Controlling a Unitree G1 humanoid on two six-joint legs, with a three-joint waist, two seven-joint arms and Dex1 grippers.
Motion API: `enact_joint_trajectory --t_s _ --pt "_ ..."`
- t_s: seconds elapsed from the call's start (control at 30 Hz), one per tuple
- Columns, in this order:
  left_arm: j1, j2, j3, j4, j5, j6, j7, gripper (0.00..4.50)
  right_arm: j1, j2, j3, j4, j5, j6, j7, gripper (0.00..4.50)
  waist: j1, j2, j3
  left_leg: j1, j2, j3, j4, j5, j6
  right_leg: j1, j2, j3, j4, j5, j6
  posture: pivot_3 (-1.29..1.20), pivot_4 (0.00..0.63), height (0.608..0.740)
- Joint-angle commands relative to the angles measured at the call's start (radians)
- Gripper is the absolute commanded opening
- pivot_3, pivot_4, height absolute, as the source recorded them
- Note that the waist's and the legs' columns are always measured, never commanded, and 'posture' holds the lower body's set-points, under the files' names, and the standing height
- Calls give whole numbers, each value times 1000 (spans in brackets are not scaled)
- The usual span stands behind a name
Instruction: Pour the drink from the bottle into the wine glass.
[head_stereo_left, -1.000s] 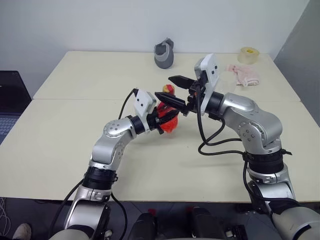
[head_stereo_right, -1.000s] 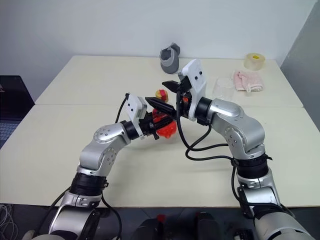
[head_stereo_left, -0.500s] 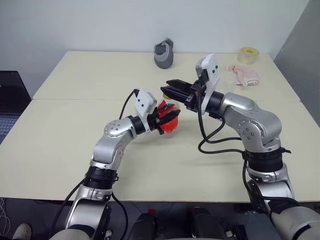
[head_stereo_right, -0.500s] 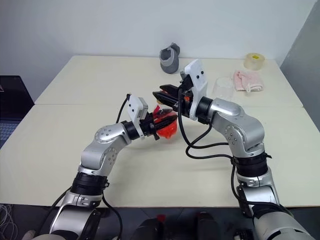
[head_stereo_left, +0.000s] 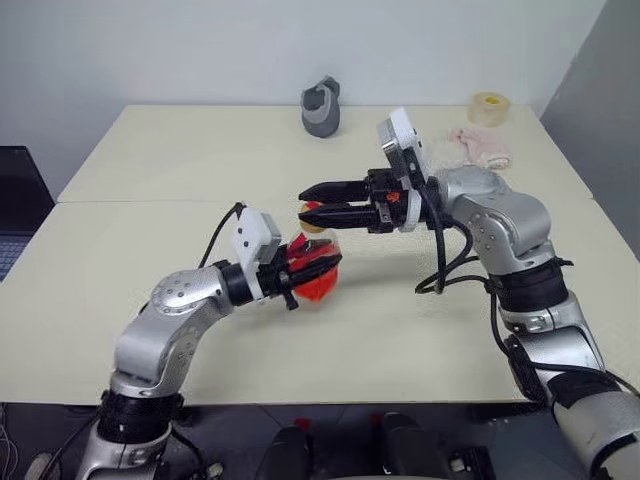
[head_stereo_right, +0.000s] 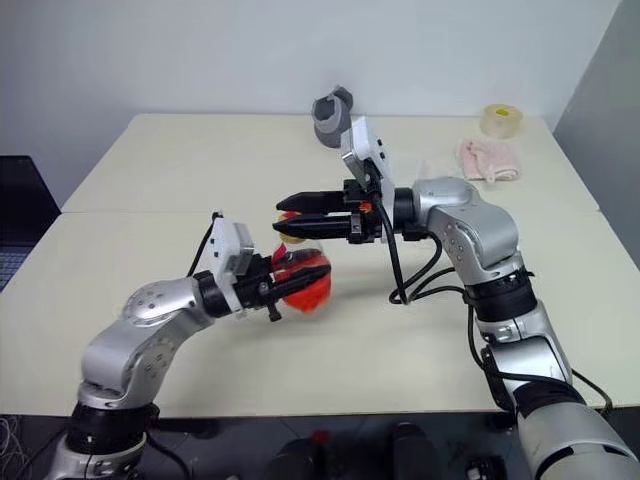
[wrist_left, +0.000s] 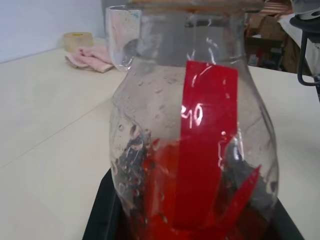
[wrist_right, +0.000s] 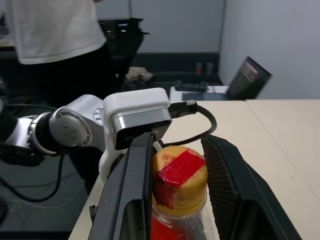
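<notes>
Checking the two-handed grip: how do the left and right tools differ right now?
The left tool grips the bottle's round body; the right tool is shut on its yellow cap. The left tool sits lower and nearer the robot; the right tool reaches in higher, pointing sideways. Both hold the same bottle.

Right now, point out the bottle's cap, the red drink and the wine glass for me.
cap (wrist_right: 179, 176), right wrist view, on its red-stickered top.
drink (head_stereo_right: 303, 285), right eye view, liquid in the bottle's round base.
wine glass (wrist_left: 121, 35), left wrist view, the bowl's wall behind the bottle.

Bottle (wrist_left: 195, 140) base cut off; person (wrist_right: 55, 25) head cropped.
</notes>
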Motion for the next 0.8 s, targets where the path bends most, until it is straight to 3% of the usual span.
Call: enact_joint_trajectory --t_s 0.03,0.2,0.33,0.57,0.8 --pt "-1 1 21 -97 -70 11 7 1420 -35 -29 -51 42 -23 -31 1 1153 8 0 0 0 0 0 0 0 0 0 -1 0 0 0 0 0 150 740" --pt "12 22 56 -53 -54 19 35 1420 9 -100 -77 -25 15 46 7 2881 20 0 0 -1 0 0 1 0 -1 0 -2 0 -1 0 0 0 150 740" --pt "3 35 67 18 -14 -29 37 1420 89 -148 -143 -171 60 145 -94 4287 22 0 0 -1 0 1 0 0 -1 0 -2 0 -1 0 0 0 150 740" --pt "-105 -31 -7 200 78 -152 29 1420 168 -67 -188 -360 49 214 -389 4287 21 0 0 0 -1 1 0 0 -1 0 -1 0 0 0 0 0 150 740" --pt "-235 -115 -59 358 129 -242 11 1420 149 55 -135 -357 -52 175 -596 4287 20 0 0 -1 -1 1 0 2 -3 -1 -1 0 0 0 0 0 150 740"
